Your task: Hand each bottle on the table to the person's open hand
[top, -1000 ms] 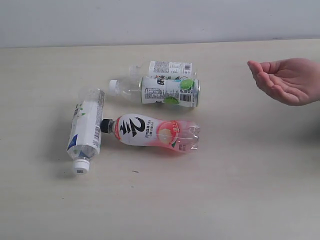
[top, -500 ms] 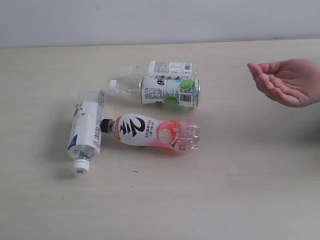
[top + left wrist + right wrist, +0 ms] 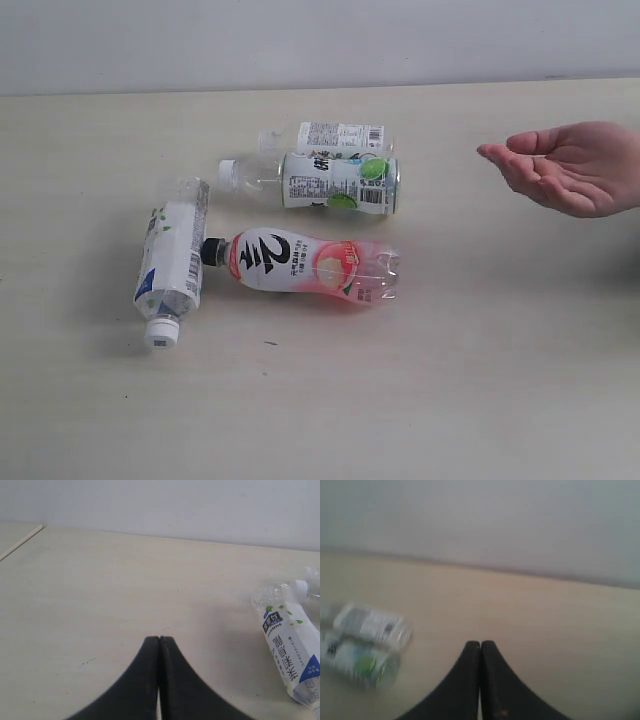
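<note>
Person's hand [image 3: 565, 168] has edged toward the bottles [image 3: 310, 265]; bottles unmoved.

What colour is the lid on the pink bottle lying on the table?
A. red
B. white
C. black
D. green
C: the pink bottle lies on its side, and the cap at its narrow end is black in the exterior view.
</note>
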### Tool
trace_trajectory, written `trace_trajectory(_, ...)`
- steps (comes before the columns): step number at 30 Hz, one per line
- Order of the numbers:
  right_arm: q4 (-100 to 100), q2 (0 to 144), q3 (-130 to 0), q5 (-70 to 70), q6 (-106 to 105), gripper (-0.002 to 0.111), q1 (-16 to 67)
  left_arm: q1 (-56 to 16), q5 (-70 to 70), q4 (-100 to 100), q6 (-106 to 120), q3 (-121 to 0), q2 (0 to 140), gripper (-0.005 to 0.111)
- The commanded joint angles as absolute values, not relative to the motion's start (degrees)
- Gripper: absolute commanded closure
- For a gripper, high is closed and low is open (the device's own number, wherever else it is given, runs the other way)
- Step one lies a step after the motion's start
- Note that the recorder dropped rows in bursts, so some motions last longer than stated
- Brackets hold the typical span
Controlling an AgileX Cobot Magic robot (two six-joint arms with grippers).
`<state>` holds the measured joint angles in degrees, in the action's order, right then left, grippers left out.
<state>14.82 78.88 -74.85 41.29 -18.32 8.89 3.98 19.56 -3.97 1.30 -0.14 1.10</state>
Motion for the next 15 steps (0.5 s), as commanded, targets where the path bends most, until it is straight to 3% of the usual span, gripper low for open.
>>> trace_trajectory(1, 18.1, 91.1, -85.1, 62.1, -30.6, 0.108, 14.0, 3.9, 19.0, -4.0, 1.3, 0.0, 1.3, 0.107)
trace_trajectory(8, 18.9, 102.6, -87.2, 69.7, -48.1, 0.108, 27.8, 3.9, 19.0, -4.0, 1.3, 0.0, 1.3, 0.107)
trace_trajectory(15, 12.8, 109.5, -87.2, 69.6, -49.9, 0.103, 38.0, 3.9, 19.0, -4.0, 1.3, 0.0, 1.3, 0.107)
